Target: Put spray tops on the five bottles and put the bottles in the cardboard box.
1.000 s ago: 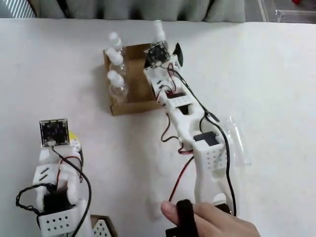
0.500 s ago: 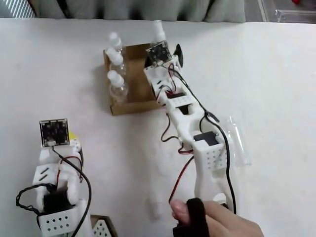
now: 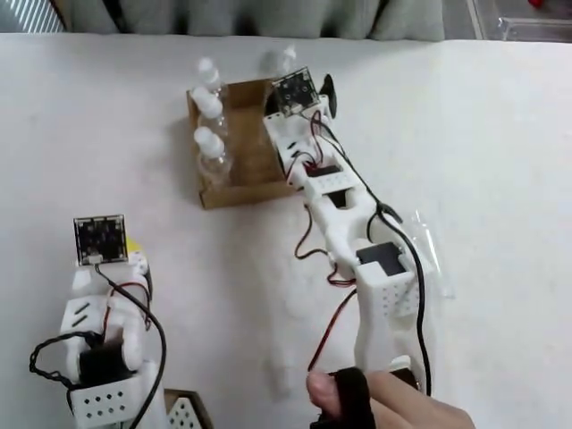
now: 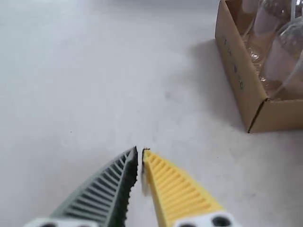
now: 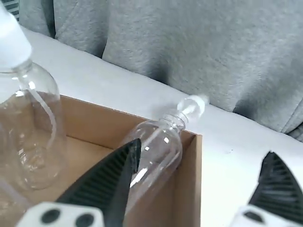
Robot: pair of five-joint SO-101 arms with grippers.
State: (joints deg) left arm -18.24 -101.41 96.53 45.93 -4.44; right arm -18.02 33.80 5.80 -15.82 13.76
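White tabletop [image 3: 107, 134] carries the brown cardboard box [image 3: 250, 156]. Three bottles [image 3: 212, 146] stand upright in a row inside the box, along its side toward the left arm. A fourth bottle [image 5: 156, 151] leans tilted in the box's far corner, its spray top [image 5: 191, 105] poking out over the rim. The right gripper [image 5: 203, 149] hangs at that corner, jaws wide apart, one finger above the box's inside, the other outside its wall. The left gripper [image 4: 140, 156] sits well apart from the box, jaws together, empty.
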